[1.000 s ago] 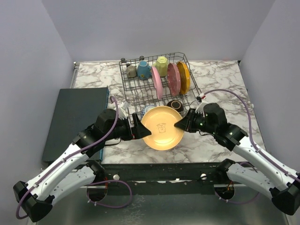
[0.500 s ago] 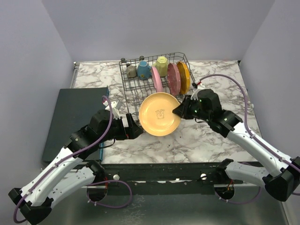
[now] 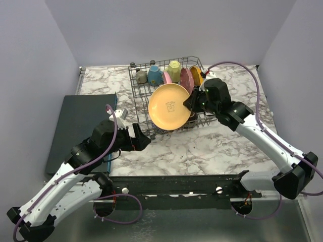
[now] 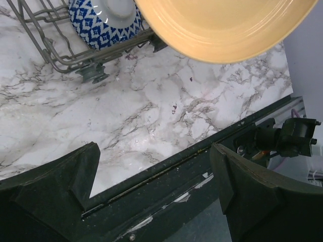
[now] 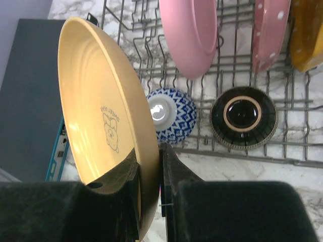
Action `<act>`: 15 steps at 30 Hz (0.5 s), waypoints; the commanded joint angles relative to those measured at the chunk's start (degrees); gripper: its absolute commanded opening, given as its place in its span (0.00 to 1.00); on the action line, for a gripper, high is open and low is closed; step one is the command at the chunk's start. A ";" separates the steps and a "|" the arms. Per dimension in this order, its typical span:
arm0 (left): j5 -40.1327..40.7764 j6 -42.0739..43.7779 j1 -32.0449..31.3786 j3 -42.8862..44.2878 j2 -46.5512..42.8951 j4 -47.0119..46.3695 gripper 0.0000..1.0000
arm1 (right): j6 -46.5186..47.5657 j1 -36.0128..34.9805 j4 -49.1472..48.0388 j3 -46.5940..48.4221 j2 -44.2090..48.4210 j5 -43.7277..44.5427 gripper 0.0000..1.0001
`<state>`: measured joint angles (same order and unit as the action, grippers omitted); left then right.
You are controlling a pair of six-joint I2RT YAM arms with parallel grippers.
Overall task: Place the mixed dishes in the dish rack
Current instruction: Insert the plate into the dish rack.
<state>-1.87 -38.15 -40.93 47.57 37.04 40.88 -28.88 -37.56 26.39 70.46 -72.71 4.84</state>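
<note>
Between the right gripper's (image 5: pixel 150 174) closed jaws the yellow plate (image 5: pixel 96 106) is pinched by its rim, on edge, over the rack's (image 3: pixel 144 96) near row. Just ahead of the jaws a blue bowl (image 5: pixel 171 115) is seated; farther ahead, a pink plate (image 5: pixel 189 35). Such a narrow grip may let the yellow plate pivot or slip, and either dish may be struck during lowering. The left gripper (image 4: pixel 154 166) is spread wide, empty. The target slot is masked by the yellow plate.

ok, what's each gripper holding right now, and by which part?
Right gripper pinches the yellow plate by its rim. Left gripper is open, holding nothing.
</note>
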 commanded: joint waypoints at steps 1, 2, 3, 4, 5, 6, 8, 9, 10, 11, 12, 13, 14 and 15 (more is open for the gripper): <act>3.76 3.22 0.25 1.59 -2.78 -0.20 0.99 | 2.55 -0.57 1.85 6.78 -3.22 4.82 0.00; 3.84 3.45 0.28 1.27 -3.53 -0.63 0.99 | 2.87 -0.71 2.18 8.23 -4.20 5.26 0.00; 4.15 3.60 0.28 0.72 -4.24 -1.08 0.99 | 3.09 -0.84 2.66 9.55 -5.08 5.68 0.00; 4.69 3.63 0.24 0.21 -5.10 -1.47 0.99 | 3.36 -0.93 3.03 11.08 -6.16 6.09 0.00; 5.25 3.63 0.24 -0.42 -6.00 -1.76 0.99 | 3.52 -1.13 3.49 12.35 -6.99 6.45 0.00; 6.03 3.61 0.28 -0.80 -7.03 -1.99 0.99 | 3.80 -1.40 3.95 13.78 -8.13 7.33 0.00; 7.15 3.53 0.26 -0.97 -8.75 -2.02 0.99 | 4.19 -1.91 4.85 16.36 -9.88 9.10 0.00; 7.43 3.35 0.24 -1.18 -9.72 -2.04 0.99 | 4.40 -2.06 5.28 17.55 -10.67 9.82 0.00; 7.73 3.24 0.28 -1.36 -10.52 -2.04 0.99 | 4.68 -2.29 5.50 18.53 -11.53 10.61 0.00; 7.91 3.20 0.25 -1.44 -11.36 -2.16 0.99 | 4.84 -2.51 5.63 19.56 -12.39 11.35 0.00; 8.06 3.26 0.23 -1.57 -12.01 -2.17 0.99 | 5.12 -2.89 5.96 20.50 -13.12 12.31 0.00; 8.33 3.17 0.27 -1.68 -12.71 -2.20 0.99 | 5.34 -3.23 6.37 21.83 -14.17 13.26 0.00; 8.45 3.07 0.25 -1.83 -13.18 -2.22 0.99 | 5.68 -3.67 6.91 23.02 -14.98 14.45 0.00; 8.47 3.00 0.27 -1.93 -13.62 -2.37 0.99 | 5.88 -4.17 7.42 24.39 -16.03 15.62 0.00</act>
<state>3.99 -35.73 -40.93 46.78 25.50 39.79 -24.62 -40.16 31.62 89.91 -85.91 14.20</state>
